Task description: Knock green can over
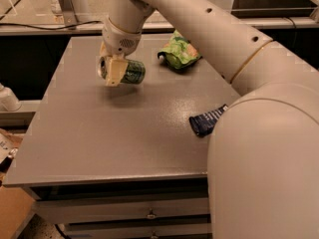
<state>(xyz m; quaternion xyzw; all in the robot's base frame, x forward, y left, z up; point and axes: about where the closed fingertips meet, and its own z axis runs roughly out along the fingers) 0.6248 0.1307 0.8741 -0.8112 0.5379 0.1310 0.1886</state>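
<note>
Your gripper (112,74) hangs over the surface's (124,133) far left, fingers (116,68) opening around the sideways can (132,71).

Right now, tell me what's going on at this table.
The robot's gripper is opening around the green can, which is sideways low over the far left part of the grey table. I cannot tell whether the can touches the surface. A green snack bag lies farther back, and a dark blue packet lies near the right edge, partly hidden by the arm.
</note>
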